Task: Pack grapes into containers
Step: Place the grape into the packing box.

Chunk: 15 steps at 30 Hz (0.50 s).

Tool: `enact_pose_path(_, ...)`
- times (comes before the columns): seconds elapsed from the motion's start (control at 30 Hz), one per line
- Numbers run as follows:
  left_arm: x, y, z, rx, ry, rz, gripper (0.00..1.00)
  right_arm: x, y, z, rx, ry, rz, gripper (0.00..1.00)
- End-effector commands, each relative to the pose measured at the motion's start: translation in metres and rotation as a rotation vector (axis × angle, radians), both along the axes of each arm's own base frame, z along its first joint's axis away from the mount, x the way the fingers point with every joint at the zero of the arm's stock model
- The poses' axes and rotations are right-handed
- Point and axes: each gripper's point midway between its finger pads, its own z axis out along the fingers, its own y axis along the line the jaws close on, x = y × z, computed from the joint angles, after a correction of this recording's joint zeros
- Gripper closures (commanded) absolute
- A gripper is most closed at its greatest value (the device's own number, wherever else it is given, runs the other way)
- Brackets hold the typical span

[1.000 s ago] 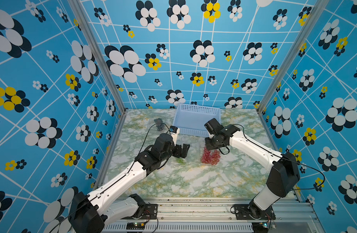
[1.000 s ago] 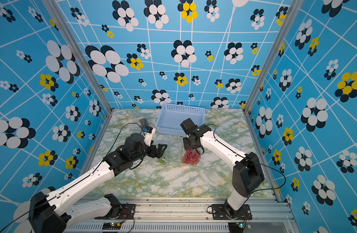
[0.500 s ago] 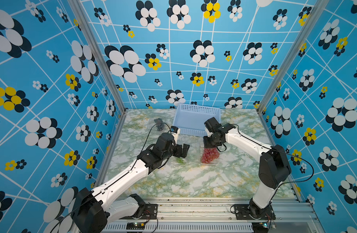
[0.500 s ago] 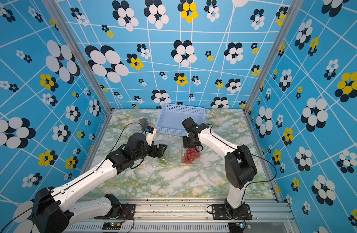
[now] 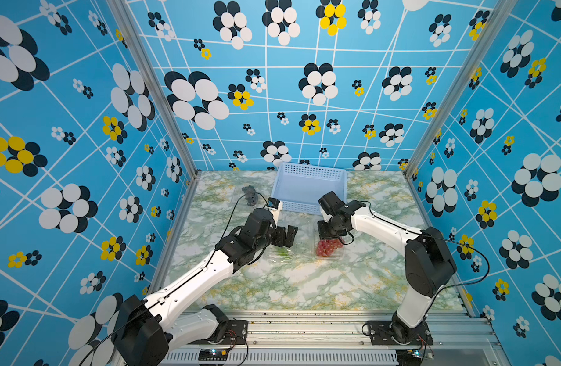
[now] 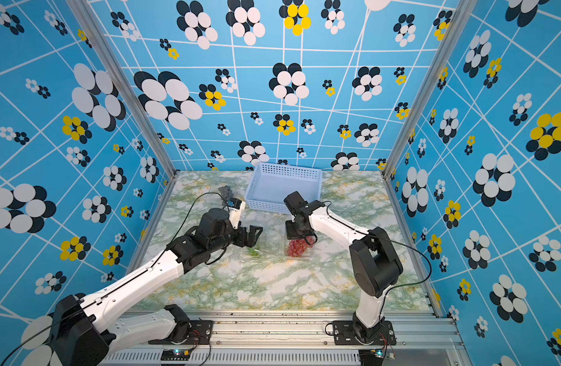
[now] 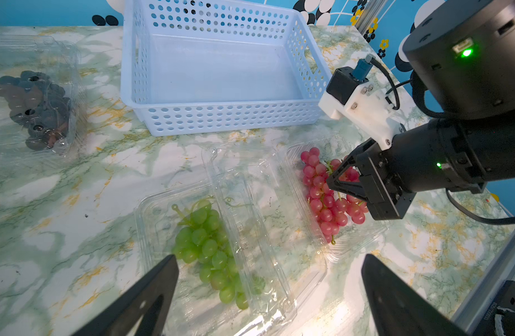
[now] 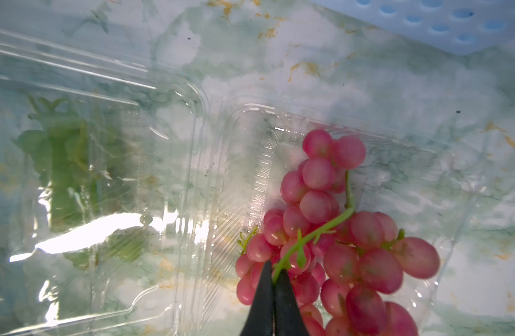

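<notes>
A red-pink bunch of grapes (image 8: pixel 337 232) sits low inside an open clear container (image 8: pixel 279 122). My right gripper (image 8: pixel 275 273) is shut on the bunch's green stem. Both top views show this bunch (image 5: pixel 328 247) (image 6: pixel 298 247) right under the right gripper (image 5: pixel 328 234). The green grapes (image 7: pixel 209 241) lie in a second clear container (image 7: pixel 151 209) beside it, with the lid half raised. My left gripper (image 7: pixel 269 259) hangs open over that container's near end and holds nothing. A dark bunch (image 7: pixel 35 107) lies in a third, closed container at the far left.
An empty light-blue perforated basket (image 5: pixel 309 190) stands against the back wall, just behind both grippers. In the left wrist view the right gripper (image 7: pixel 334 180) is close to the left one, with the two open containers side by side between them. Metal rails edge the marble table.
The right arm's elbow has swung in toward the middle while its gripper stays on the red bunch over the container. The left arm has hardly moved.
</notes>
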Motion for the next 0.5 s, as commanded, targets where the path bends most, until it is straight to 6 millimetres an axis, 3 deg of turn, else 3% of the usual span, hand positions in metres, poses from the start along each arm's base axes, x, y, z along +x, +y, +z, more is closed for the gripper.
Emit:
enact_pose_path(0.0, 0.002, 0.002, 0.006, -0.005, -0.012, 0.004, 0.0, 0.015, 0.004, 0.012, 0.008, -0.031, -0.022, 1.0)
enact_pose_path(0.07, 0.002, 0.002, 0.007, -0.006, -0.013, 0.003, 0.0, 0.019, 0.003, 0.016, -0.004, -0.037, -0.024, 1.0)
enact_pose_path(0.23, 0.003, 0.0, 0.007, -0.008, -0.01, 0.003, 0.01, 0.022, -0.002, 0.028, -0.022, -0.062, -0.032, 0.84)
enact_pose_path(0.37, 0.004, -0.002, 0.007, -0.012, -0.008, -0.002, 0.01, 0.02, -0.008, 0.034, -0.026, -0.074, -0.041, 0.83)
enact_pose_path(0.47, 0.004, -0.002, 0.007, -0.014, -0.007, -0.001, 0.0, 0.019, -0.012, 0.027, -0.04, -0.062, -0.043, 0.8)
